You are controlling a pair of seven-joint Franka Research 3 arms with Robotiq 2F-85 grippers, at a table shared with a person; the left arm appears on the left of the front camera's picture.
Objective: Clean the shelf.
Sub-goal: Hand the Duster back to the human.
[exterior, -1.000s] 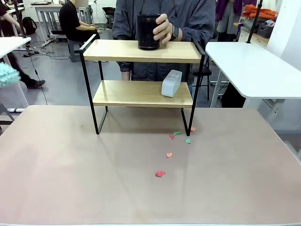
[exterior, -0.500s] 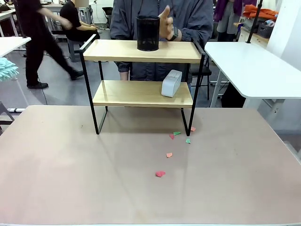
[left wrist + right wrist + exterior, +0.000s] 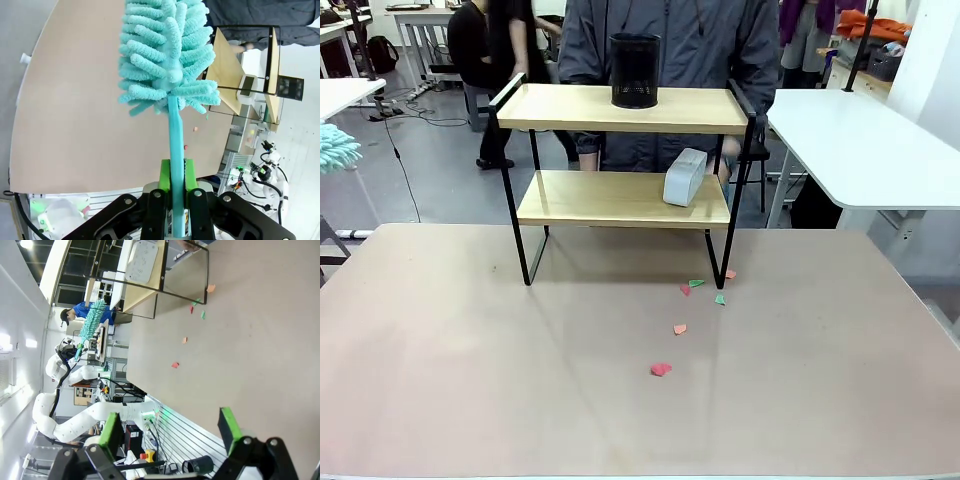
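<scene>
**Far left.** Duster (image 3: 335, 150): teal, fluffy head, showing at the picture edge in the front view, off the table's left side. In the left wrist view its head (image 3: 167, 55) stands above a slim teal handle.

**Left gripper** (image 3: 176, 172): closed tight on the duster handle, green pads (image 3: 165, 172) pressed to either side of it. It is held off the table, well apart from the shelf.

**Table** (image 3: 470, 380): pinkish-brown top, near half bare.

**Centre.** Shelf (image 3: 625, 200): two light wooden boards in a thin black frame, upright on the far half of the table, all four legs on the top.
- Top board: black mesh pen cup (image 3: 635, 70), upright, near the middle.
- Lower board: pale grey box (image 3: 685, 177), standing on edge near the right end.

**Person** (image 3: 670, 40): grey jacket, standing directly behind the shelf; one hand (image 3: 721, 163), blurred, low by the right rear post.

**Right of centre.** Paper scraps (image 3: 661, 369): red, orange and green bits, scattered on the table from the shelf's front right leg toward the robot's side.

**Right gripper** (image 3: 169, 426): jaws spread wide, nothing between them, above the table's near part, well apart from the shelf (image 3: 150, 275).

**Far right.** White table (image 3: 860, 140): beside the shelf's table, separate from it.
</scene>
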